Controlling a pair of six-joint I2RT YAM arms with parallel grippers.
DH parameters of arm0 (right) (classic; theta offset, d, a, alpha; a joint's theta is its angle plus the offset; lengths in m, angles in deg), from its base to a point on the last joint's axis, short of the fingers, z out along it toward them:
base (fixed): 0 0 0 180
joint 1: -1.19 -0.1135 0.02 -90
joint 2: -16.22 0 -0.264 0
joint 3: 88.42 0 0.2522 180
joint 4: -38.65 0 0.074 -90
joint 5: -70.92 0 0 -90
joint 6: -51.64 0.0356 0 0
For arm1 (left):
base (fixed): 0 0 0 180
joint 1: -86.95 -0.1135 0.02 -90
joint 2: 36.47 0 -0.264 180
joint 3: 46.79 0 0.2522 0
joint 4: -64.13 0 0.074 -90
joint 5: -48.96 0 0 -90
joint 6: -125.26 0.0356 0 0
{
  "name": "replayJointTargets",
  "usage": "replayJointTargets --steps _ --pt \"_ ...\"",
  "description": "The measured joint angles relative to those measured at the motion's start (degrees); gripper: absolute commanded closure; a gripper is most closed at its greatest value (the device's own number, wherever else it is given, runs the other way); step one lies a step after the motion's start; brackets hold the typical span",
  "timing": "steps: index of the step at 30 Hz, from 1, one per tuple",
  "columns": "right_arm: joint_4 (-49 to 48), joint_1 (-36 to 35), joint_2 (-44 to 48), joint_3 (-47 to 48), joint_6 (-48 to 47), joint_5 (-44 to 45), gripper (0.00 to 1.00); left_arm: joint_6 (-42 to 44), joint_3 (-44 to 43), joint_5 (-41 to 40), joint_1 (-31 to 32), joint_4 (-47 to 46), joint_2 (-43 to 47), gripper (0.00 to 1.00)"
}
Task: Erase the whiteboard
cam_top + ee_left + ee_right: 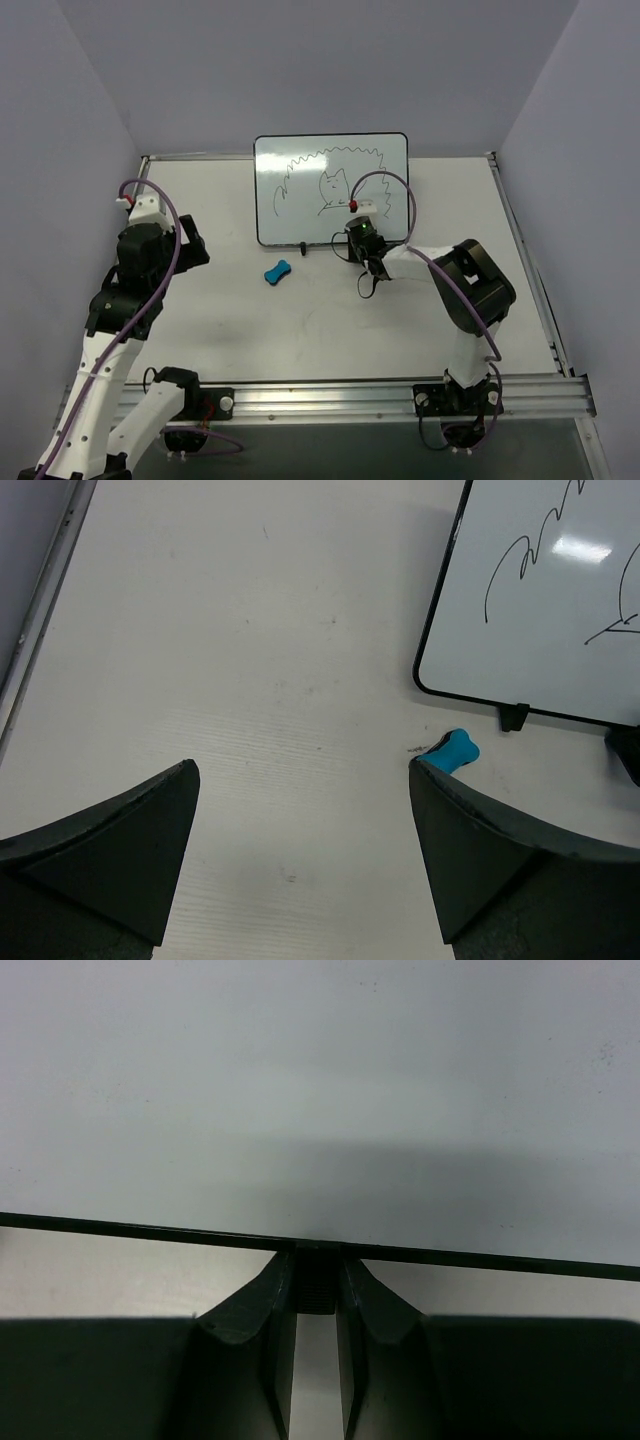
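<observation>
While your left gripper (302,766) hangs over the bare table (330,320) at the middle left of the top view, its fingers are spread wide and hold nothing. That looks like a ready stance: the wrist camera has both the eraser and the board's left edge in sight at the right of its frame.

Further right, just left of centre in the top view, the blue eraser (278,271) lies flat on the table. It is apart from both grippers and a little short of the board's lower edge. It is untouched, so by my reading no wiping is under way yet.

Right of the eraser, your right gripper (316,1265) is pressed together on the small black foot (317,1295) under the board's lower frame, one finger on each side. I take this as bracing, so the board cannot slide or tip while the other arm rubs it.

Farthest back, at the top centre of the top view, the whiteboard (275,155) stands upright on its feet in front of the rear wall. Black scribbles (330,185) run across its middle and right half, so all the erasing is left to do. You will likely want the left arm to fetch the eraser.
</observation>
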State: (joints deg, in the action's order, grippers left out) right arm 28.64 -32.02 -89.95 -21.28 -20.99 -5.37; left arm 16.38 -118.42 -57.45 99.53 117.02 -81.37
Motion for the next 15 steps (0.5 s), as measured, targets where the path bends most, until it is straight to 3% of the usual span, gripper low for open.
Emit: replayJointTargets --steps 9,15 --pt "5.3 -1.7 12.9 -9.9 1.9 0.4 1.0 -3.0 -1.2 7.2 -1.4 -2.3 -4.6 0.06" --pt "6.0 -2.0 13.7 -11.1 2.1 0.7 1.0 -7.5 -9.2 13.5 -1.7 -7.2 -14.5 0.06"
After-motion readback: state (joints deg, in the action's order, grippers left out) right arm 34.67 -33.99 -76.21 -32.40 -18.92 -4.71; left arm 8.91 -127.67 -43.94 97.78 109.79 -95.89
